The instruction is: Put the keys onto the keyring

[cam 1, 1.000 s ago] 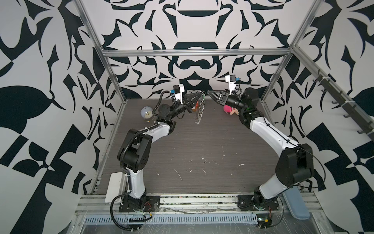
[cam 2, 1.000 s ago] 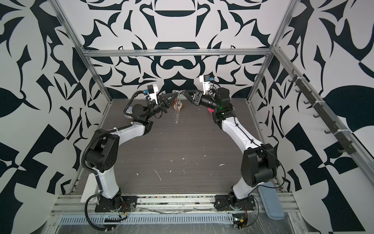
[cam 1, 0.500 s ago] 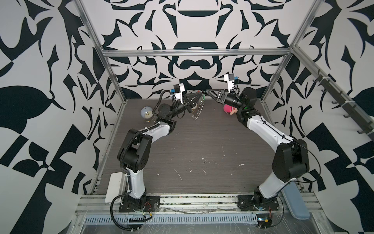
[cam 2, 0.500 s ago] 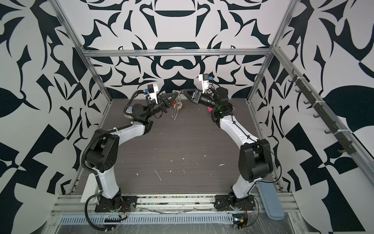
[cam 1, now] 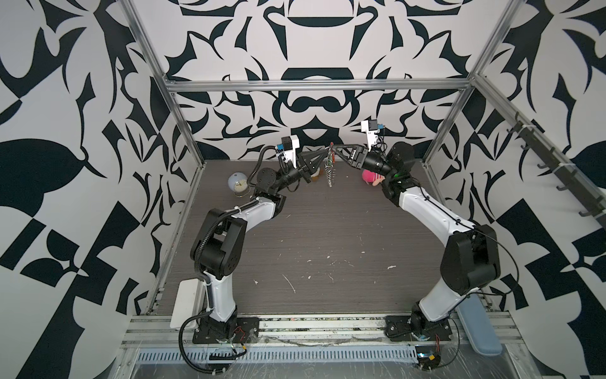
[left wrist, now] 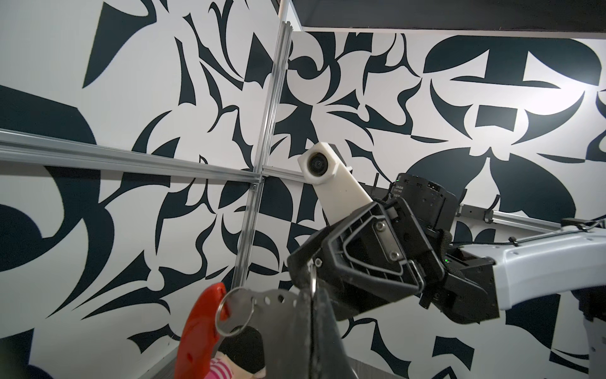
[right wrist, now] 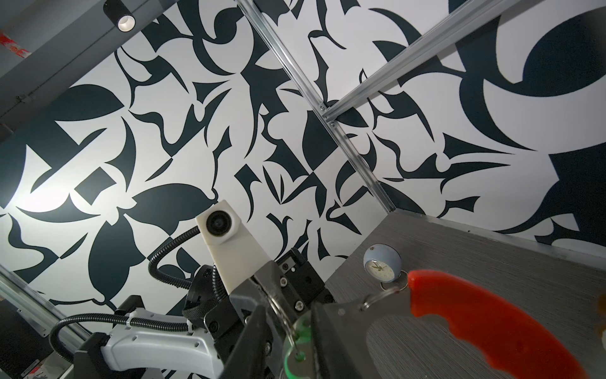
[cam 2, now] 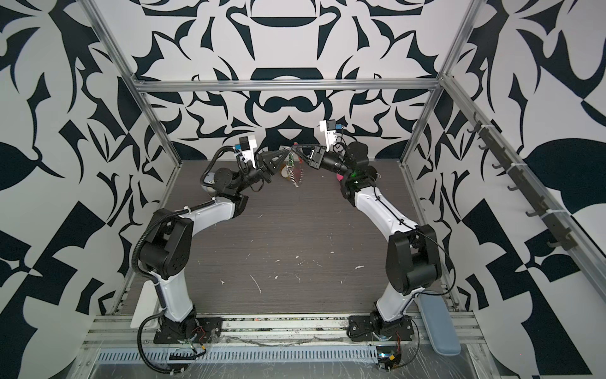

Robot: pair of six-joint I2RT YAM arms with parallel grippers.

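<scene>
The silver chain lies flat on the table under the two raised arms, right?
No. The silver chain is not flat on the table: it hangs down under the two raised arms, from where their fingers meet, as both top views show.

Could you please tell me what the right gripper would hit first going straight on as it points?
Probably the keyring held at the tips of the shut left gripper, just ahead of the right gripper; depth there is unclear.
</scene>
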